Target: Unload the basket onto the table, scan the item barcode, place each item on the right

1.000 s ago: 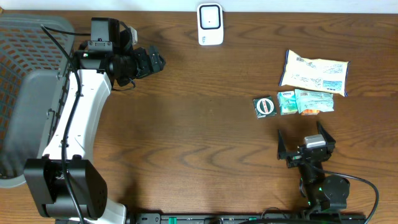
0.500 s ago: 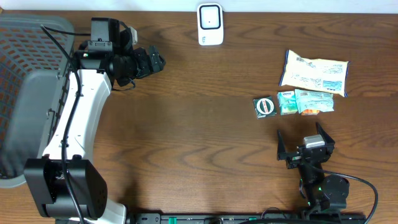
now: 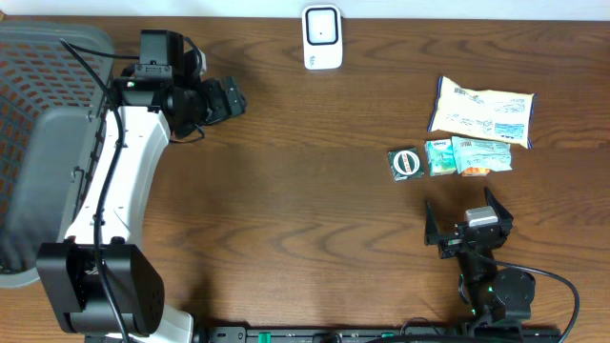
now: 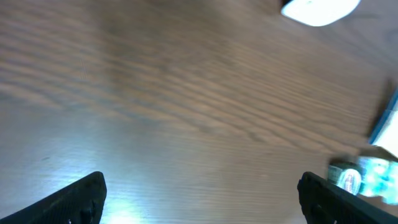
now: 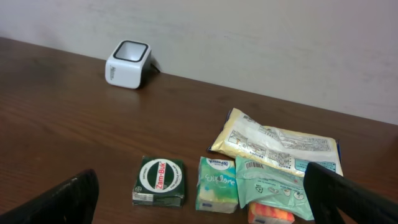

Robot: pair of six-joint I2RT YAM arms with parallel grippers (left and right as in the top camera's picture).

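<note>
Brown table [image 3: 305, 200]: at the left, the left gripper [image 3: 238, 95] is wide open, holding nothing. White scanner [image 3: 322, 37] sits at the back. Green box [image 3: 407, 163] and packets [image 3: 481, 112] lie right, near the wide-open, empty right gripper [image 3: 461, 203].

White scanner [image 5: 127, 64], dark-green box [image 5: 158, 181], seemingly orange packet [image 5: 270, 214], woodgrain table [image 5: 62, 137].

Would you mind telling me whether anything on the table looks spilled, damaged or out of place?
Nothing stands out: the scanner sits upright, the green box and large packet lie flat and intact, nothing spilled.
</note>
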